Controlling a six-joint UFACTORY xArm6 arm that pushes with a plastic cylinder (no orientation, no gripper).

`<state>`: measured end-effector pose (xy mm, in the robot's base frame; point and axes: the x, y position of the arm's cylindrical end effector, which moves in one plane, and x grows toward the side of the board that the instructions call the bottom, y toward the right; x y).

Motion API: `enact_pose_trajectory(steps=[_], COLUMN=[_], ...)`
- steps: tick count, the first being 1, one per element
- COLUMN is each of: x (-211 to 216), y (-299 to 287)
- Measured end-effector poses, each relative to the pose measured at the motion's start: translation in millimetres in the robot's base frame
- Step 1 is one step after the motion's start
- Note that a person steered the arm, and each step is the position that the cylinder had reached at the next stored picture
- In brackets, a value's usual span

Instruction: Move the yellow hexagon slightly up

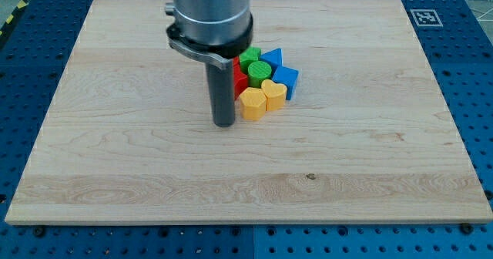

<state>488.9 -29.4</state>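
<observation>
One cluster of blocks mid-board: two yellow, two green, two blue, red partly hidden. Yellow hexagon (pixel 252 103) at cluster's near-left corner, touching yellow heart (pixel 273 94). My tip (pixel 223 123) just left of hexagon. No pincer fitted; bare rod only.

This is a robotics lab or test bench rather than a home or shop; a pale wooden board (pixel 254 166) lies on a blue perforated table (pixel 474 74) with regular rows of mounting holes; a printed black-and-white fiducial marker (pixel 424 17) sits at the board's top right corner. A grey cylindrical robot arm (pixel 210 16) hangs over it; yellow-black hazard tape (pixel 11 16) edges the view's top left.
</observation>
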Motion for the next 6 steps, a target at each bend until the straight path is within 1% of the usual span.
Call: enact_pose_trajectory(steps=[1, 2, 4, 6], x=[5.4, 5.4, 4.8, -14.6], y=[42.3, 57.3, 26.3, 26.3])
